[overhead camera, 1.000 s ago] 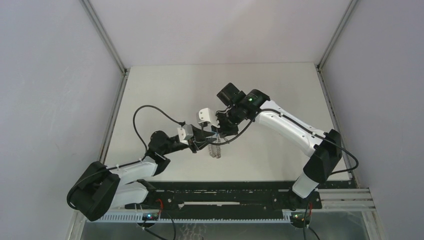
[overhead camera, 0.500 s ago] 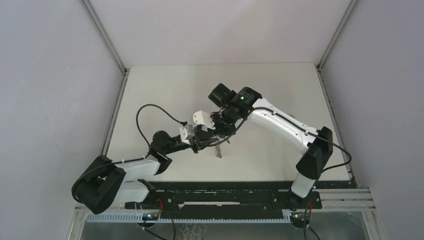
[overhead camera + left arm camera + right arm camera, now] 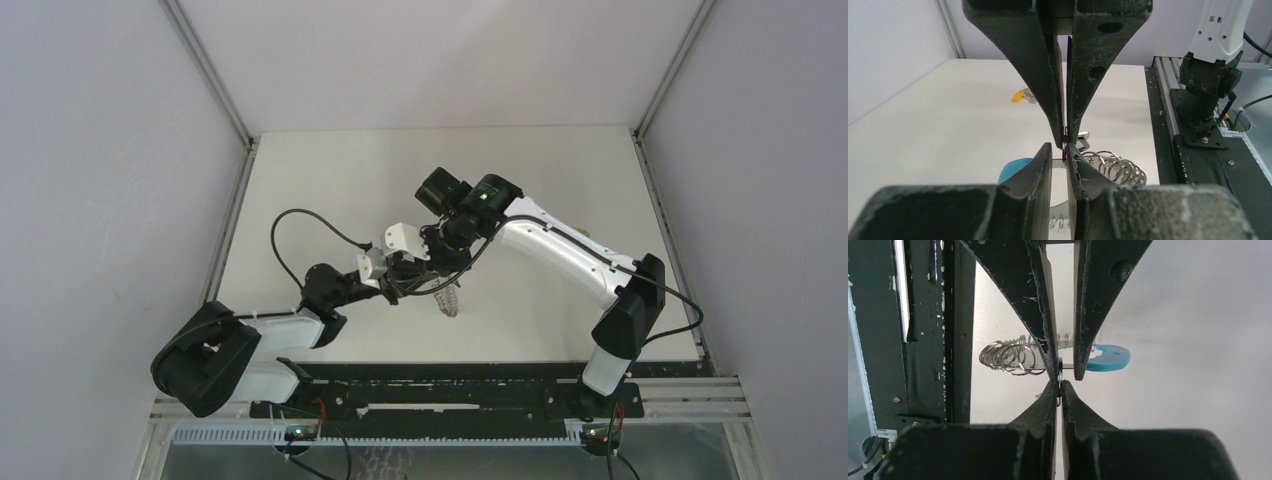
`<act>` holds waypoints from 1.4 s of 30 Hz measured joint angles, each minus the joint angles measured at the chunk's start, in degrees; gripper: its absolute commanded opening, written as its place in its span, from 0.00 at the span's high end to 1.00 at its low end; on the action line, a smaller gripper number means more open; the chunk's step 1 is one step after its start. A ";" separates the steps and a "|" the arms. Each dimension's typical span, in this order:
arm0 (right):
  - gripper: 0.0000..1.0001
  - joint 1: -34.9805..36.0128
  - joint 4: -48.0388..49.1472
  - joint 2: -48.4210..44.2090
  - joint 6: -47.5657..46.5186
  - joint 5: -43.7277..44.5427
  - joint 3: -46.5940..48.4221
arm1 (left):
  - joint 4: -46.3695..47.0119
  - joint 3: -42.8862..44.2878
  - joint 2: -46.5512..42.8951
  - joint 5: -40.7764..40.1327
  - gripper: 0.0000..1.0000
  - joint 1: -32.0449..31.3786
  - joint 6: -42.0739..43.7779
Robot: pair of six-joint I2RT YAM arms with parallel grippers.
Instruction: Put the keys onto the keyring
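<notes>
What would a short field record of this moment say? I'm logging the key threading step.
Right gripper: shut on a thin ring
Left gripper: slightly open, one finger on either side of the same ring
Silver rings: a bunch hanging just beside both grippers
Blue tag: close to the silver rings; how it is joined is hidden
Yellow tag: lying on the table, apart from both grippers

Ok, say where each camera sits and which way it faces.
Top external: above, behind the bases, looking down at the table; both arms show.
Left wrist: looks along its own fingers toward the right arm's base.
Right wrist: looks along its own fingers, near rail at left.
Shared: both wrist views show the keyring and four fingers meeting at a small ring.
</notes>
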 measured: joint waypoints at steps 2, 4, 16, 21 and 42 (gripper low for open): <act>1.00 -0.02 -0.17 0.00 -0.02 0.15 0.00 | 0.50 0.00 0.59 0.04 0.84 -0.11 0.00; 1.00 -0.02 -0.35 0.00 -0.02 0.39 0.00 | 0.76 0.00 1.18 0.26 0.90 -0.13 0.00; 0.72 0.02 4.48 -2.93 0.09 1.31 -4.13 | 1.53 0.00 2.58 -0.26 1.00 -0.48 -0.07; 0.68 -2.51 13.18 -12.39 2.34 -2.43 -14.23 | 1.60 -0.02 2.49 -1.66 1.00 -0.46 -0.87; 0.70 -19.61 41.13 -20.24 12.83 -37.35 -33.77 | 2.89 -0.20 -0.46 -3.69 1.00 -0.46 -1.36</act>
